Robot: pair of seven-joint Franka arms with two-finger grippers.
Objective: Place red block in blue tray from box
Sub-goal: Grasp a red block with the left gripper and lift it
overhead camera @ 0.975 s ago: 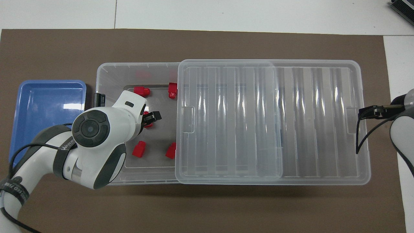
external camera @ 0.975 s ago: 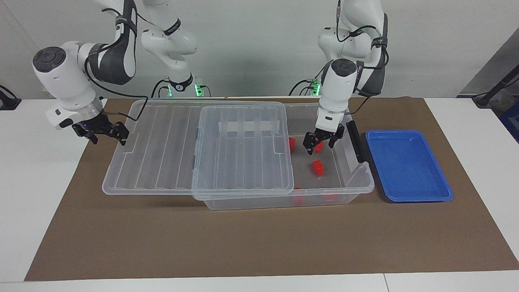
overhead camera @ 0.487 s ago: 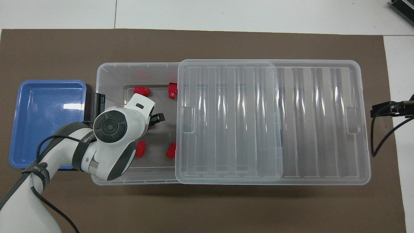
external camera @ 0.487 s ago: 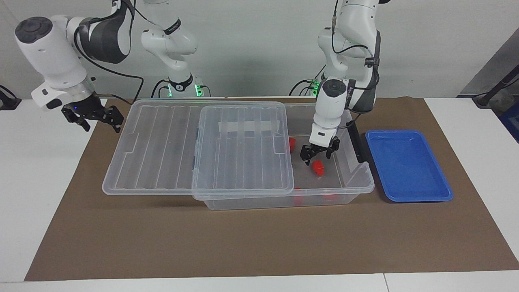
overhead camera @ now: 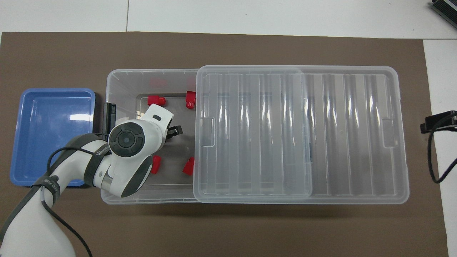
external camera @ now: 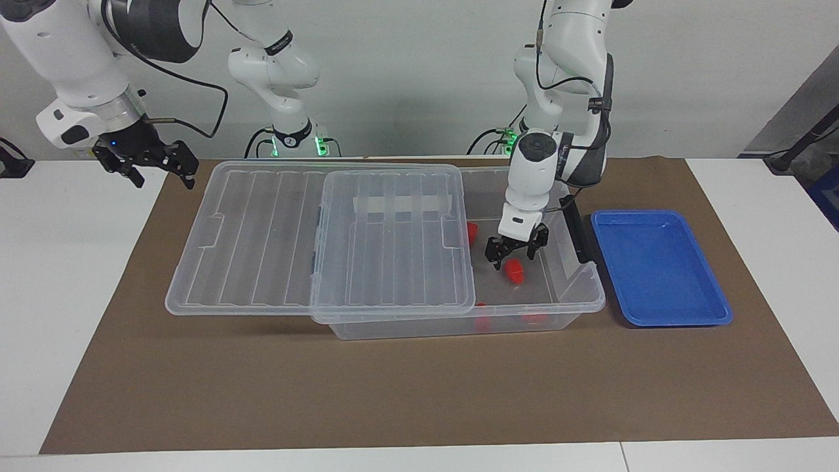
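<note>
The clear box [external camera: 577, 296] [overhead camera: 117, 76] has its ribbed lid [external camera: 262, 229] [overhead camera: 303, 132] slid toward the right arm's end, so the end by the black handle [external camera: 575, 229] is uncovered. Several red blocks lie inside. My left gripper [external camera: 514, 254] is open, low in the box, its fingers straddling the top of one red block [external camera: 514, 271]. In the overhead view the wrist hides that block and only one finger [overhead camera: 174, 130] shows. The blue tray [external camera: 659, 265] [overhead camera: 50, 132] lies empty beside the box's handle end. My right gripper [external camera: 147, 162] [overhead camera: 437, 122] is open and empty, raised past the lid's end.
Other red blocks lie in the box: one by the lid's edge [external camera: 472, 233] [overhead camera: 188, 166], one beside the wrist [overhead camera: 155, 165], and two by the wall farthest from the robots [overhead camera: 156, 100] [overhead camera: 190, 99]. Brown paper [external camera: 393, 393] covers the table.
My left gripper has come down in the box onto the middle red block. My right arm has risen and drawn back from the lid's end.
</note>
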